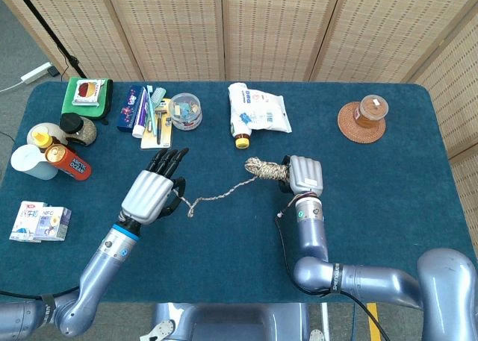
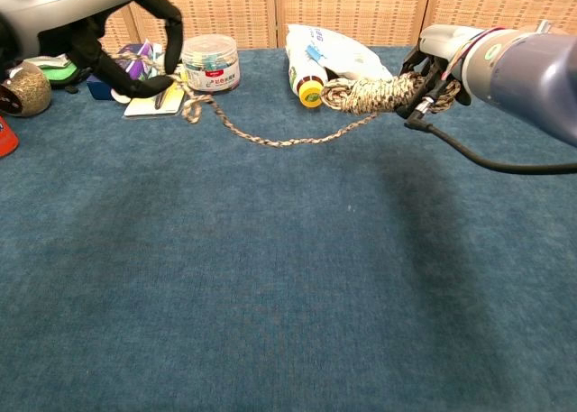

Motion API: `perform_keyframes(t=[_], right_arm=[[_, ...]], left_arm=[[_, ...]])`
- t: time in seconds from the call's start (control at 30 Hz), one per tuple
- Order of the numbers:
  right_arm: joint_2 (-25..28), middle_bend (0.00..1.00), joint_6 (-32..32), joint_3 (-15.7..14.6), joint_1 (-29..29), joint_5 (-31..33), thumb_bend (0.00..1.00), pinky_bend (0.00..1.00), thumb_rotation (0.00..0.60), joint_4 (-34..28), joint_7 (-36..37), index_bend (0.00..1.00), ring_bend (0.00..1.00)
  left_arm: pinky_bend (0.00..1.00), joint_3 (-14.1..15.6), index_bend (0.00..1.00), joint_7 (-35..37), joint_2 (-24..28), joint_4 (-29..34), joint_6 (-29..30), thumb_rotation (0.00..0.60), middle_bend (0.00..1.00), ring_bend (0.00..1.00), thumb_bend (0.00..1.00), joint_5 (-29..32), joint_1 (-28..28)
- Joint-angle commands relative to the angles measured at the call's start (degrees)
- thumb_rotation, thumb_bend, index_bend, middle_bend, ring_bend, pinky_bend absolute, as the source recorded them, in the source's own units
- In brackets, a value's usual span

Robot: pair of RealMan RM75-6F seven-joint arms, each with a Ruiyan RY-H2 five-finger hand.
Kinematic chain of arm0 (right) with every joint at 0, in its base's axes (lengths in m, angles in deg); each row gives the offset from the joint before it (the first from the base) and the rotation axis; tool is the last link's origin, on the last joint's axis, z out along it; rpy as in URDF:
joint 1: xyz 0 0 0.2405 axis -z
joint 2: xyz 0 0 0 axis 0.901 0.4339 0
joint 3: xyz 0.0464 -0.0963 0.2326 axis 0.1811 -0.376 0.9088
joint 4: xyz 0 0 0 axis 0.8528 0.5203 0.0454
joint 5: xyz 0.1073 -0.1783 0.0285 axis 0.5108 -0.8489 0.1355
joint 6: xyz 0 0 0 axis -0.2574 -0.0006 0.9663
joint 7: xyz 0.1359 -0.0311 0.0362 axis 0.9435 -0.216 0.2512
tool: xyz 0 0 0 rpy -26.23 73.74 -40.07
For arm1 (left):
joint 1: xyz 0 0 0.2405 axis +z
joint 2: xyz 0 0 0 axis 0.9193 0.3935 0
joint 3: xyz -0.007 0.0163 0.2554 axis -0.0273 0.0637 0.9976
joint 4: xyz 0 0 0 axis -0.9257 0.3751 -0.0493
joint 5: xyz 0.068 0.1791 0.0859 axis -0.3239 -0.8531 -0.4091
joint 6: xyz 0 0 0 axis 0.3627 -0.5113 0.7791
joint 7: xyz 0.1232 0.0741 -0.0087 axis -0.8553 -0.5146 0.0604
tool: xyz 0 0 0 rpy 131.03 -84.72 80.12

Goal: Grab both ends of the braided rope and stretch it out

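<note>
Rope's held at both ends, mostly bundled

The rope (image 1: 224, 195) sags just over the bench (image 1: 388, 177); your right hand (image 1: 304, 175) grips the coiled bundle, left hand (image 1: 153, 194) pinches the loose end. Let coils slip free while spreading your arms evenly. Labels on the bottle (image 1: 240, 138) and boxes (image 1: 41, 223) are too small to read.

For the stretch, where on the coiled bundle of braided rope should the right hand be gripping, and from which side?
Around the right end of the bundle, wrapped across its short axis from above and from the right, as the right hand does. The coil lies lengthwise toward the left hand, and the loose strand leaves its left end, so pulling pays it out.
</note>
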Motion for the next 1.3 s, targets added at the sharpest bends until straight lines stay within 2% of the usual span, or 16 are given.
perform_keyframes(t=[0.03,0.17,0.33,0.53,1.07,1.3], right_arm=[[-1.5,0.73,-0.4,1.5,-0.4,1.4,1.0,0.81,0.6,1.6,-1.4,0.66,0.58],[-2.3,0.73,-0.2,1.9,-0.2,1.6,1.0,0.81,0.6,2.5,-2.5,0.66,0.58],[-3.1,0.73,0.2,1.6,0.9,0.7,1.0,0.81,0.6,2.5,-2.7,0.66,0.58],[-3.8,0.73,0.6,1.2,1.7,-0.8,1.0,0.81,0.6,2.4,-3.0,0.66,0.58],[-5.0,0.74,1.9,1.0,3.5,-2.8,1.0,0.81,0.6,1.6,-4.0,0.67,0.58],[-4.2,0.74,3.7,0.3,4.1,-4.1,1.0,0.81,0.6,-0.1,-4.3,0.67,0.58]], left_arm=[[0.0,-1.2,0.63,0.0,-0.8,1.1,-1.0,0.6,0.0,0.0,0.37,1.6,-1.3],[0.0,-2.9,0.63,-0.4,-2.0,1.8,-1.9,0.6,0.0,0.0,0.37,4.3,-3.1],[0.0,-7.2,0.64,2.6,-3.5,2.5,-4.9,0.6,0.0,0.0,0.37,11.7,-6.4],[0.0,-10.7,0.64,2.1,-5.2,2.3,-4.0,0.6,0.0,0.0,0.37,15.7,-9.9],[0.0,-18.8,0.64,6.0,-13.0,-0.9,0.8,0.6,0.0,0.0,0.37,21.3,-17.7],[0.0,-19.8,0.64,6.1,-15.5,-3.1,2.0,0.6,0.0,0.0,0.37,22.5,-20.4]])
